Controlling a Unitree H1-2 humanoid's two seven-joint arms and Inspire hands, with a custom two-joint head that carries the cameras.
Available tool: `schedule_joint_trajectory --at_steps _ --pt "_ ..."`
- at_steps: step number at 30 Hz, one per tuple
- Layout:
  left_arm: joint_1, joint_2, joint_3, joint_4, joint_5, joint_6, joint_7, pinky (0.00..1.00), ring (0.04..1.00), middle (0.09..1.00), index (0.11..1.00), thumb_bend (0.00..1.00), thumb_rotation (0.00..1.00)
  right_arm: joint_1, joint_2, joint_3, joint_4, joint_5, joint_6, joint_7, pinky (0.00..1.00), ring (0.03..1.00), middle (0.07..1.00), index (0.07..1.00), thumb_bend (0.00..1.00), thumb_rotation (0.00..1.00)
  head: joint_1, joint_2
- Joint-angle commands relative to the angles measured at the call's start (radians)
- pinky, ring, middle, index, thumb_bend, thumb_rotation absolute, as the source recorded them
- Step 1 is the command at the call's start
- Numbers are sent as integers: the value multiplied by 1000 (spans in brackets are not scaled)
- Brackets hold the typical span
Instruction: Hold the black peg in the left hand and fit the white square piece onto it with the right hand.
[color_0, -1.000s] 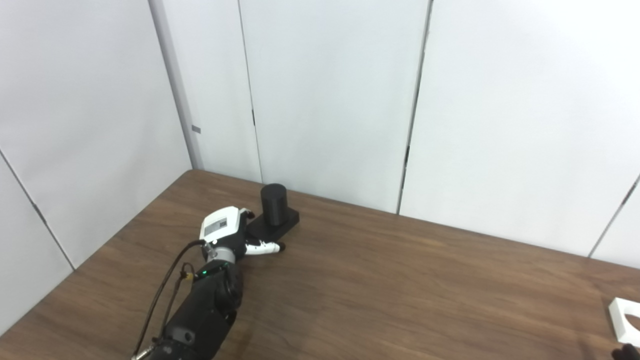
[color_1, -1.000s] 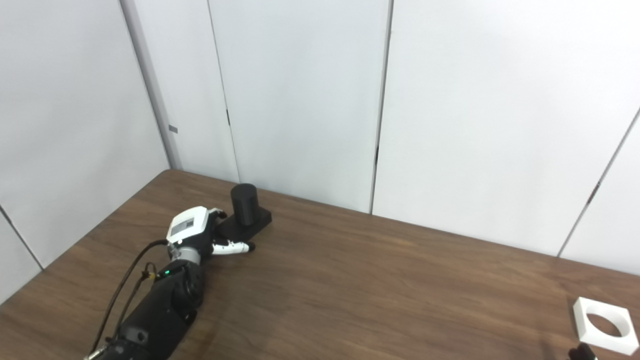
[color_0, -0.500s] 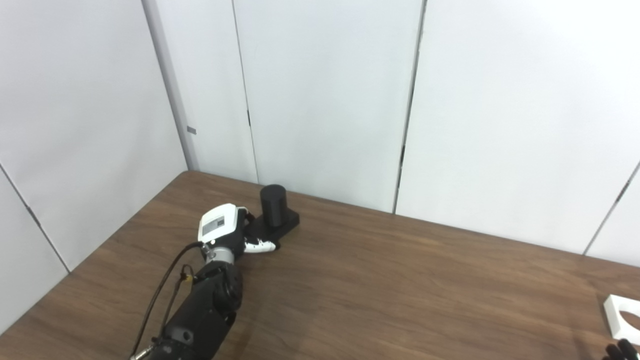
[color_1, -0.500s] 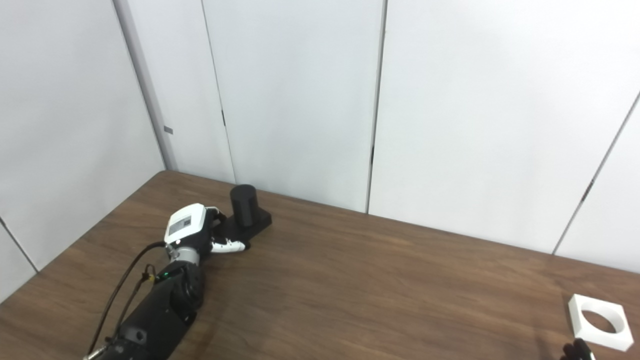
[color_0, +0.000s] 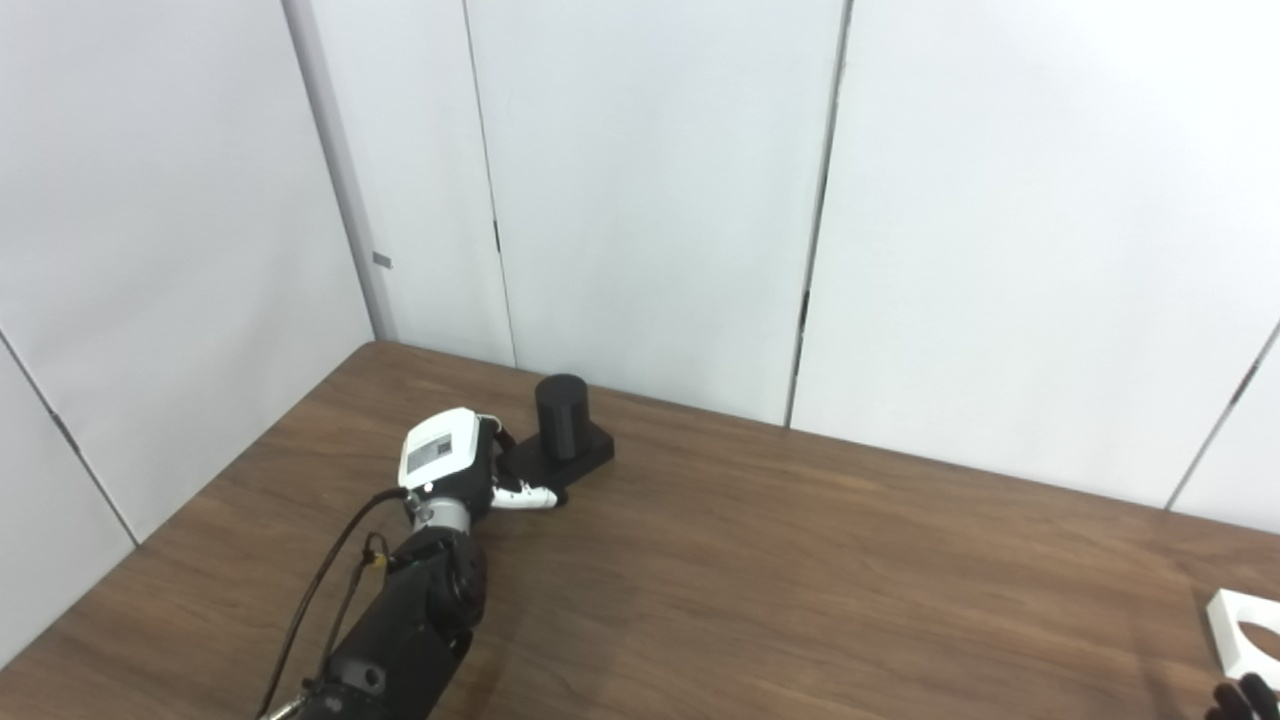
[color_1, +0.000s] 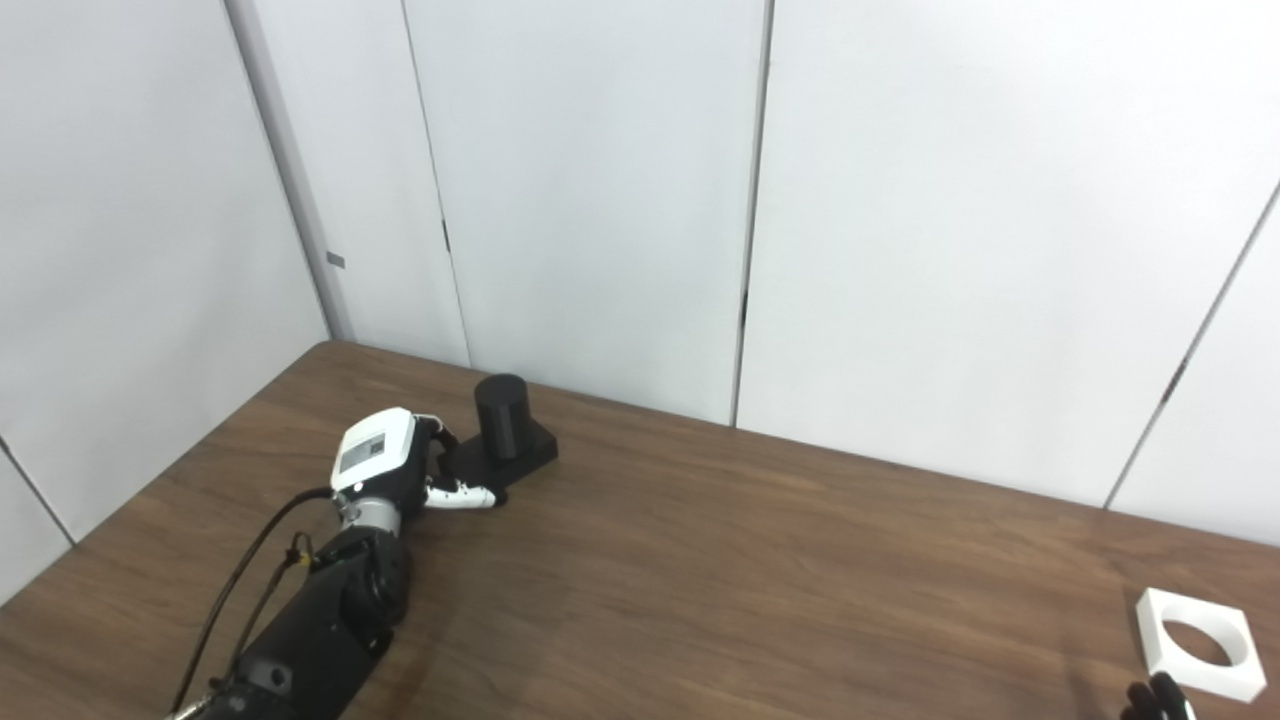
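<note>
The black peg is a short upright cylinder on a flat black base, standing on the wooden table near its far left corner. My left hand is at the base's near left corner, with fingers over the base and the white thumb against its front edge. The white square piece, with a round hole, lies flat at the table's right end. Only the dark fingertips of my right hand show at the bottom edge, just in front of the piece and apart from it.
The brown wooden table runs across the view, with its far edge against white wall panels. My left forearm and its cable lie over the table's near left part.
The peg and its base have slid a little to the right at my left hand. The right fingertips stay low by the white piece. The camera shifted slightly a second ago.
</note>
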Motion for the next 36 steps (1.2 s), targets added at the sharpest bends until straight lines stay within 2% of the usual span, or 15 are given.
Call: schedule_joint_trajectory --at_steps 1,4,7,11,16,18,21,25,28,32,36 --pt "-28 10 4 -20 0 -24 26 749 830 787 484 524 64 85 2 5 -29 17 -14 3 1000 1000 989 1000 684 994 1 0" --pt "-20 6 17 -27 -27 -46 25 711 810 775 483 522 53 87 0 6 -32 17 -12 4 1000 1000 989 1000 687 998 -8 4" --pt "-4 3 28 -44 -61 -100 27 673 786 749 482 520 49 89 2 6 -37 8 -6 -3 1000 1000 981 1000 687 998 -8 4" --pt "15 -4 37 -66 -81 -143 41 662 781 741 482 520 49 91 -1 8 -38 -2 -6 -2 1000 1000 978 1000 720 993 -8 4" --pt "48 -13 39 -129 -90 -165 36 641 764 731 483 520 51 89 4 10 -41 -13 -9 -6 998 1000 971 995 737 981 -35 16" --pt "72 -22 44 -184 -97 -151 15 661 775 739 483 519 52 90 6 10 -43 -16 -10 -7 999 1000 977 996 738 977 -44 19" --pt "115 -34 56 -274 -111 -134 -17 676 787 748 483 519 53 95 12 15 -61 -22 2 -13 1000 1000 982 1000 727 982 -68 48" --pt "181 -45 61 -396 -128 -143 -59 695 791 748 484 516 51 99 22 19 -96 -26 36 -32 1000 1000 985 1000 654 999 -103 89" --pt "226 -46 50 -483 -114 -136 -100 707 795 752 485 516 51 95 30 19 -109 -28 51 -48 1000 1000 976 1000 592 1000 -130 110" --pt "280 -49 34 -578 -115 -159 -150 715 789 757 486 516 50 92 32 28 -116 -44 50 -64 1000 1000 961 997 565 1000 -155 136" --pt "325 -63 19 -661 -124 -148 -211 727 791 756 486 516 50 91 40 39 -130 -53 51 -74 1000 1000 956 992 539 994 -180 165"
